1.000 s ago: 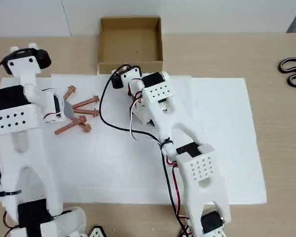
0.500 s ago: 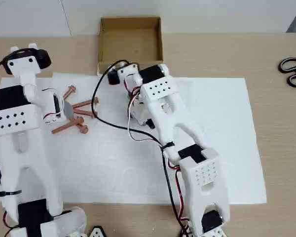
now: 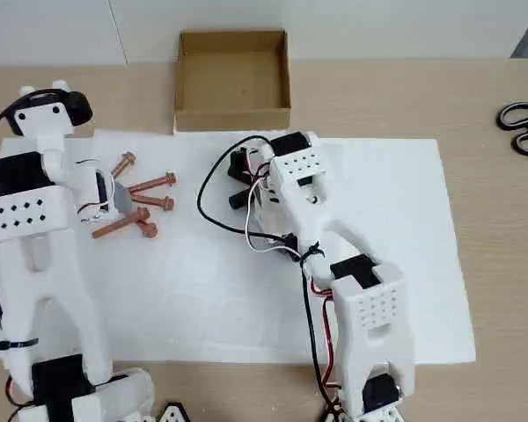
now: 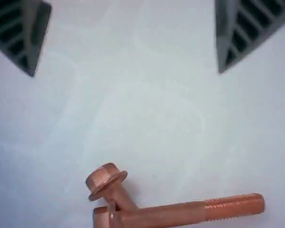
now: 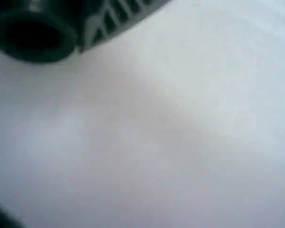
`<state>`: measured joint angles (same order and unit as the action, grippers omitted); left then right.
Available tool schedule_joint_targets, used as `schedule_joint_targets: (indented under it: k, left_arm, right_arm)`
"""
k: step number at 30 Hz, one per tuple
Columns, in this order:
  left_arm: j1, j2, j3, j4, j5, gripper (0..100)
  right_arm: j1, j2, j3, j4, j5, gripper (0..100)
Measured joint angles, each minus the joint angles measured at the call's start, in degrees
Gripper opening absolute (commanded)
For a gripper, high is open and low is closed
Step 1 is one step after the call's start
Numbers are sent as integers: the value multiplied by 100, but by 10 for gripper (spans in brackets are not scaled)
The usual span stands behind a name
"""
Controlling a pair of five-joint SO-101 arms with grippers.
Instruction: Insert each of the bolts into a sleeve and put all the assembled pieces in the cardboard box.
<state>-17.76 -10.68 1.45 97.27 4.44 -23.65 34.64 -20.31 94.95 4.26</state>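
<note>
Right gripper [image 3: 239, 181] backed away from cardboard box [image 3: 233, 112]; grip state: holding black cylindrical part. Left gripper [image 4: 126, 70] spread wide, empty. Bolts [image 4: 180, 211] loose just ahead of it. Box appears empty; nothing assembled yet.

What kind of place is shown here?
Probably a robotics lab bench: two robot arms at a wooden table, copper bolts on a white sheet, scissors nearby.

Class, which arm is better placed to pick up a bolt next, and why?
Left. The left gripper, open, hangs over the white sheet right beside the copper bolts; the right gripper sits farther off, mid-sheet.
</note>
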Motion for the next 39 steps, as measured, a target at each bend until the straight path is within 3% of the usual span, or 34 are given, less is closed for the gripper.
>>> schedule_joint_targets:
  k: [10, 14, 20, 29, 39]
  left_arm:
    - [0, 0, 0, 0, 0, 233]
    - [0, 0, 0, 0, 0, 233]
    - [0, 0, 0, 9, -114, 233]
    - [-79, 870, -563, 193, -1468, 232]
    - [-88, 3675, -3648, 193, -3824, 232]
  right_arm:
    - [0, 343, -53, -79, 0, 116]
    - [0, 378, -53, -88, 26, 1]
    - [88, 466, -290, 26, 281, 6]
    - [185, 53, -422, 79, 325, 3]
    - [229, -1415, -246, 79, 809, 3]
